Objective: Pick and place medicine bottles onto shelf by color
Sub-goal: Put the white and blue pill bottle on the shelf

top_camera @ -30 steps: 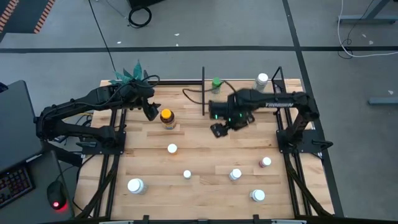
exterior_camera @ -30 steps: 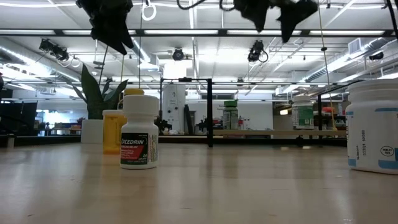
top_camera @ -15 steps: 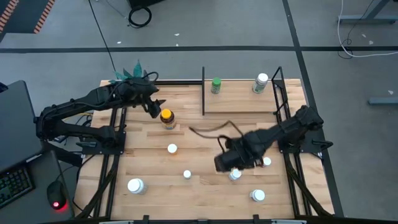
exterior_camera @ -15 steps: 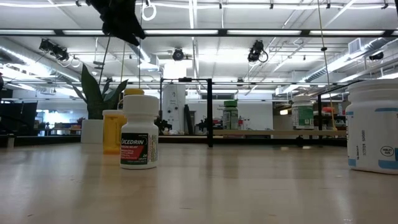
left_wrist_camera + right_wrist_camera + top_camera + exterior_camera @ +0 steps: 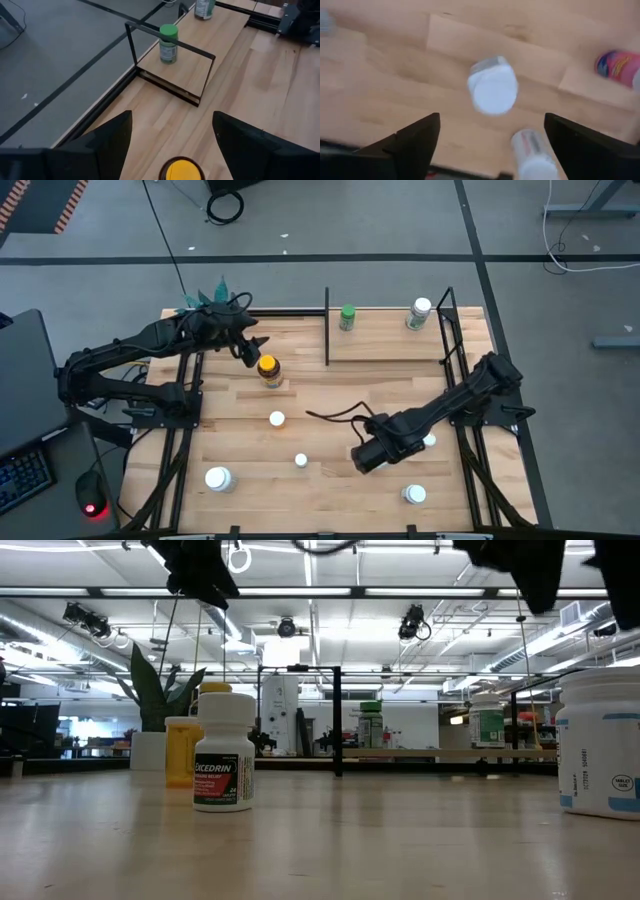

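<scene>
The shelf [image 5: 385,345] stands at the table's far right, with a green-capped bottle [image 5: 347,317] and a white bottle [image 5: 420,311] upright on its board. My right gripper [image 5: 491,120] points down, open, over a white-capped bottle [image 5: 492,90] that stands on the table; in the high view the right gripper [image 5: 365,457] hides this bottle. My left gripper [image 5: 172,130] hangs open above the amber, yellow-capped bottle [image 5: 268,368], its fingers well above the cap [image 5: 182,169] and clear of it.
More white bottles stand on the table [image 5: 277,418], [image 5: 300,461], [image 5: 217,478], [image 5: 413,494]. A pinkish bottle [image 5: 428,440] is close to the right arm. A teal potted plant [image 5: 212,300] sits at the far left corner. The black shelf upright [image 5: 327,325] rises mid-table.
My right gripper has swung from beside the shelf toward the table's near edge and come down over the white-capped bottle, its wrist rolling on the way. My left gripper has tipped up a little above the amber bottle. No bottle has moved.
</scene>
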`<control>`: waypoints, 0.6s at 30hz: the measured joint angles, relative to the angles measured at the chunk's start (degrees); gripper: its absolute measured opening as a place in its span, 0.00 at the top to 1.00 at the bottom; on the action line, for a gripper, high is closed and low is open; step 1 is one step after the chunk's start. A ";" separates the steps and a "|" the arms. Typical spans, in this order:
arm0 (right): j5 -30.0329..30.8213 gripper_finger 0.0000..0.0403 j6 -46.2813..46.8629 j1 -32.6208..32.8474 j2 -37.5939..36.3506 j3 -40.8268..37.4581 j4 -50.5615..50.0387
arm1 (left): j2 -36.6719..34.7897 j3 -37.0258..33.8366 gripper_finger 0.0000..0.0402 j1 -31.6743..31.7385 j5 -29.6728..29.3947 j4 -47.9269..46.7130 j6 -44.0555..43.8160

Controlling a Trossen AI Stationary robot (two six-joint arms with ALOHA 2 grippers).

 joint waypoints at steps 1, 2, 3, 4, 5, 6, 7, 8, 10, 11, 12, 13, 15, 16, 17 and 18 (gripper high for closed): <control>-0.11 0.06 -0.93 -0.20 0.03 -1.07 1.06 | 0.00 0.00 0.30 0.00 -0.01 -0.17 -0.02; -0.35 0.05 -1.60 -0.40 -0.01 -2.00 2.59 | 0.00 0.01 0.30 0.00 -0.01 -0.54 -0.02; -0.51 0.05 -2.13 -0.58 -0.01 -2.81 3.69 | 0.00 0.00 0.30 0.00 -0.01 -0.93 -0.02; -0.68 0.04 -2.79 -0.69 -0.01 -3.60 4.30 | 0.00 -0.01 0.30 0.00 -0.01 -1.38 -0.02; -0.98 0.04 -3.17 -0.72 -0.01 -4.31 5.06 | 0.00 -0.01 0.30 0.00 0.01 -1.91 -0.04; -1.47 0.04 -3.35 -0.80 -0.01 -4.93 6.25 | 0.00 0.00 0.30 0.00 -0.01 -2.26 -0.06; -1.88 0.04 -3.40 -0.91 -0.01 -5.56 7.34 | 0.00 0.00 0.30 0.00 -0.01 -2.43 -0.23; -2.22 0.04 -3.48 -0.93 -0.01 -6.12 7.89 | 0.00 0.01 0.30 0.00 -0.01 -2.59 -0.33; -2.24 0.05 -3.51 -0.93 -0.01 -6.93 8.02 | 0.00 -0.01 0.30 0.00 -0.01 -2.54 -0.43; -2.21 0.06 -3.47 -0.93 -0.03 -7.33 8.53 | 0.00 0.00 0.30 0.00 -0.01 -2.59 -0.43; -2.21 0.07 -3.34 -0.93 -0.04 -7.88 9.21 | 0.00 -0.01 0.30 0.00 -0.01 -2.58 -0.43; -2.21 0.08 -3.35 -0.93 -0.04 -8.39 9.38 | 0.00 -0.01 0.30 0.00 -0.01 -2.54 -0.44; -2.21 0.09 -3.43 -0.91 -0.04 -9.21 10.02 | 0.00 0.00 0.30 0.00 -0.01 -2.58 -0.45; -2.21 0.10 -3.55 -0.91 -0.06 -9.66 11.15 | 0.00 0.01 0.30 0.00 -0.01 -2.56 -0.46; -2.21 0.11 -3.55 -0.93 -0.06 -10.13 12.12 | 0.00 -0.01 0.30 0.00 -0.01 -2.55 -0.46; -2.21 0.12 -3.55 -0.93 -0.06 -10.62 12.91 | 0.00 0.00 0.30 0.00 -0.01 -2.58 -0.46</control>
